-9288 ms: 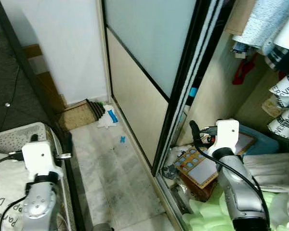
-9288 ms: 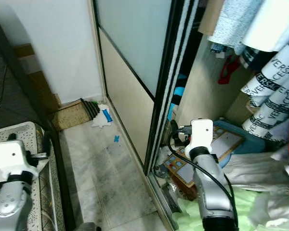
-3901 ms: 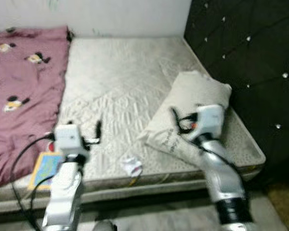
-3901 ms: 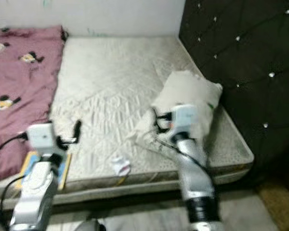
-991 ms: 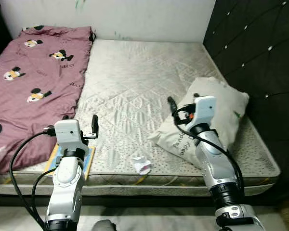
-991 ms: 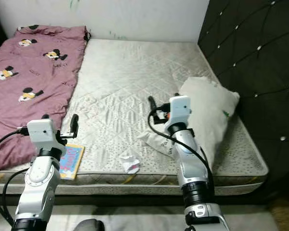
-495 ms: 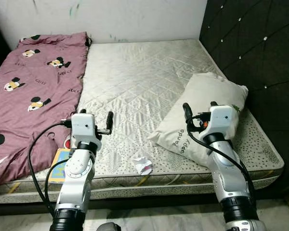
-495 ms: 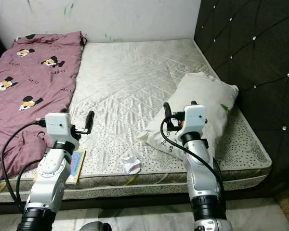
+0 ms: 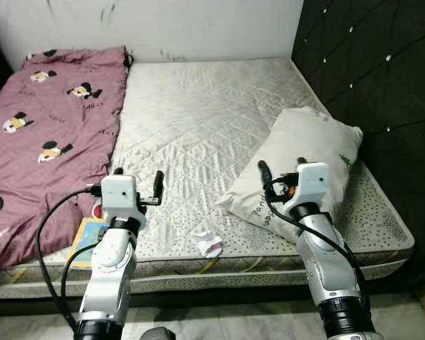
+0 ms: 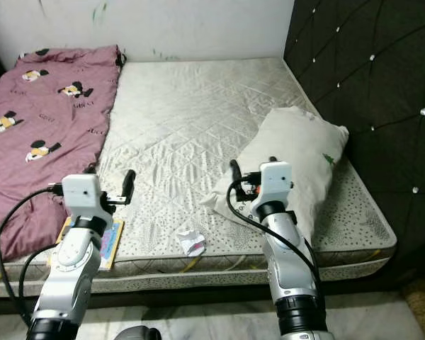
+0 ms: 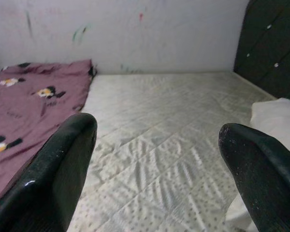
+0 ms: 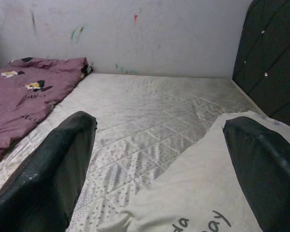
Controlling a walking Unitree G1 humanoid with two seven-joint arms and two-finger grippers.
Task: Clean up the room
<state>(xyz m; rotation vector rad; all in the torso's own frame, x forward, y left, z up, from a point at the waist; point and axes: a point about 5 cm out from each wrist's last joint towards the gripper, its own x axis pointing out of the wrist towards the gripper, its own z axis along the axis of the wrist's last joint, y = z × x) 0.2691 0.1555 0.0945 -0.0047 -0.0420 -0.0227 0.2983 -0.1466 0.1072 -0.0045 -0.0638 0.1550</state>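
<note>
A crumpled white paper (image 9: 209, 243) lies on the bare mattress (image 9: 198, 120) near its front edge. A colourful children's book (image 9: 92, 237) rests at the front left edge, partly behind my left arm. My left gripper (image 9: 137, 177) hovers open above the mattress's front left, and between its fingers in the left wrist view lies bare mattress (image 11: 154, 145). My right gripper (image 9: 282, 170) is open too, held just over the near end of a white pillow (image 9: 308, 166), which appears under it in the right wrist view (image 12: 193, 193).
A purple cartoon-mouse blanket (image 9: 42, 120) covers the bed's left side. A black tufted headboard (image 9: 368, 71) rises on the right and a white wall (image 9: 163, 28) stands behind. A strip of pale floor (image 9: 219, 319) runs along the bed's front edge.
The camera turned from the wardrobe to the bed, then steadied. In the last half second the picture shifted slightly and both arms sit about as high as before; both grippers stay open.
</note>
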